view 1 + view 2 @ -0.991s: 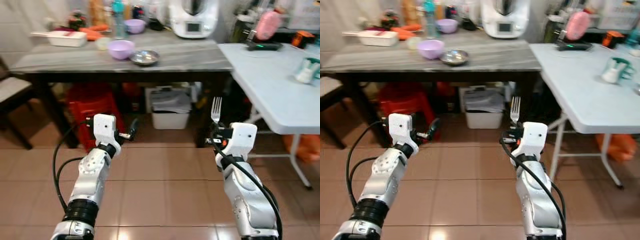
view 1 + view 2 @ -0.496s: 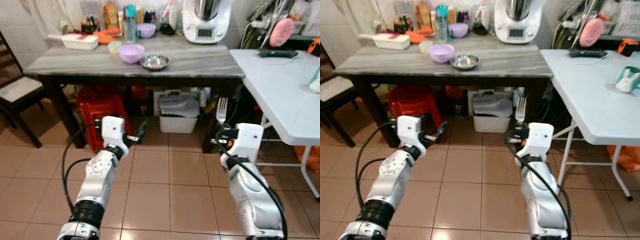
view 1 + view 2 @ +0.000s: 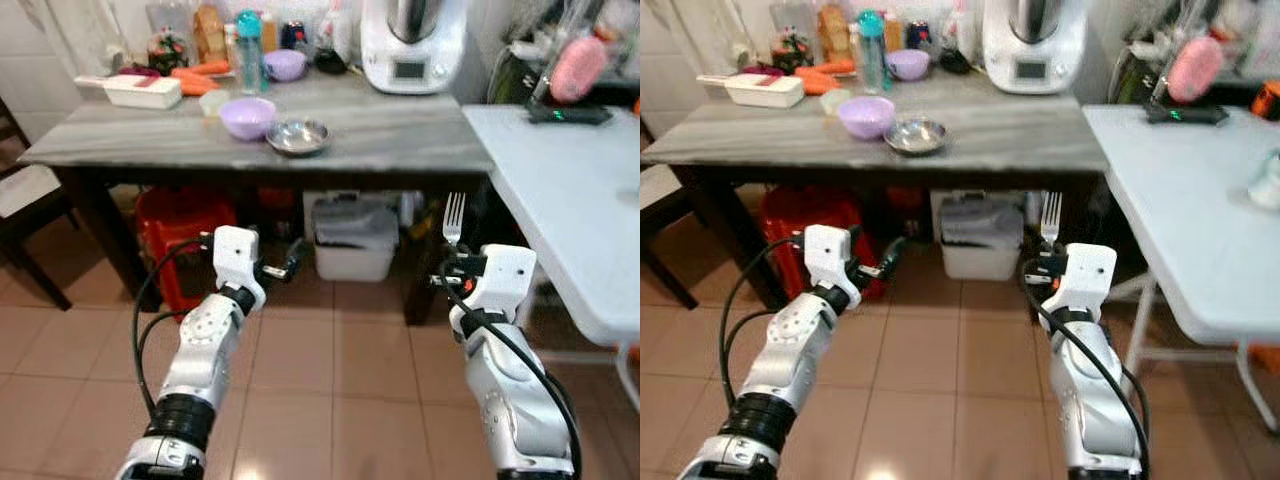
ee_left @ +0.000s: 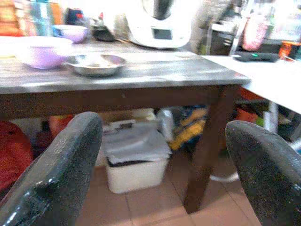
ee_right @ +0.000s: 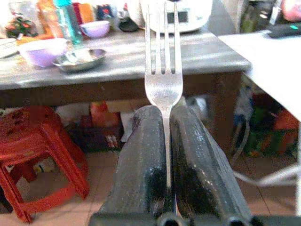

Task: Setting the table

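Right gripper point(image 5: 165, 155): fingers pressed together on the handle of a fork point(image 5: 163, 70), tines pointing forward beyond the fingertips. Left gripper point(image 4: 160, 165): fingers spread wide apart, holding nothing, level with the right one above the tiled floor point(image 3: 370, 390).

Beyond both grippers, a dark grey table point(image 3: 400, 125); under it a red stool point(image 5: 33, 160) and a white bin point(image 4: 134, 160). On top, past the left gripper, a steel bowl point(image 3: 297, 135) just beside a purple bowl point(image 3: 247, 117). White table point(image 3: 1180, 190) off the right gripper's outer side.
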Controlling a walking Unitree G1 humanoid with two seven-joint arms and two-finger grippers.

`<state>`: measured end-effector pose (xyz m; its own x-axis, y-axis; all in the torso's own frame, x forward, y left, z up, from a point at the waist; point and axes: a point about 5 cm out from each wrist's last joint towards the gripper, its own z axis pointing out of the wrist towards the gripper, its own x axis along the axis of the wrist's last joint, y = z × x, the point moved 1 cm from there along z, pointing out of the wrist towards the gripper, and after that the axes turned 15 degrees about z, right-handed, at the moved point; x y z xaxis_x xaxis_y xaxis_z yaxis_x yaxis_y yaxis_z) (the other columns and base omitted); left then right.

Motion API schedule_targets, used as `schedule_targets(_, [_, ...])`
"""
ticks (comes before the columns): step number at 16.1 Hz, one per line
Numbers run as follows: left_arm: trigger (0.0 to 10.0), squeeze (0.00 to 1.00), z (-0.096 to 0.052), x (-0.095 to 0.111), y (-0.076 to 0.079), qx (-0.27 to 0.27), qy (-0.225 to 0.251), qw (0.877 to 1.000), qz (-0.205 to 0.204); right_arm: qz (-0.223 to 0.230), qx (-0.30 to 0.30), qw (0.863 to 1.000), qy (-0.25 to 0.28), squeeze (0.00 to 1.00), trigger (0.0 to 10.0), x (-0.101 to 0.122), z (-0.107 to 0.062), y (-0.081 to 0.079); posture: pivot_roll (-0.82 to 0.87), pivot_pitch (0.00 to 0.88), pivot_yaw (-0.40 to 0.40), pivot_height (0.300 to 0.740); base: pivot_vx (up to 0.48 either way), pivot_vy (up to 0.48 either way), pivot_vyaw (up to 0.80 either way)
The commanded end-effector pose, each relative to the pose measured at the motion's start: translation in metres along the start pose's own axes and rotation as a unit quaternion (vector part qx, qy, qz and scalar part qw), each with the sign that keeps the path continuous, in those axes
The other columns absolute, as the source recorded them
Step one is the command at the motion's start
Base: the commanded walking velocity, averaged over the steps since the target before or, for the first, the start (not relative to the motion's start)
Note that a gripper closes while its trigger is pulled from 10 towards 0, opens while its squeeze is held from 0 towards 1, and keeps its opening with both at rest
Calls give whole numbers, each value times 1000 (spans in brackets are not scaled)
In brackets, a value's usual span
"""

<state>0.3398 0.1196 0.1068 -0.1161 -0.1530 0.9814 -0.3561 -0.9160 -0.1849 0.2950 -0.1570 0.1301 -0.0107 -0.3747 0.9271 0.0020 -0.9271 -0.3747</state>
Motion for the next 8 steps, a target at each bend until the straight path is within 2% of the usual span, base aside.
schedule_targets(1, [10000, 0, -4, -2, -9, 10, -6, 1000, 5, 5, 19, 1000, 9, 0, 10000, 4, 1, -12, -129, 0, 8, 740, 405, 0, 0])
schedule_targets(8, [10000, 0, -2, -2, -7, 6, -6, 1000, 5, 7, 17, 1000, 9, 0, 10000, 3, 2, -11, -130, 0, 12, 740, 401, 0, 0])
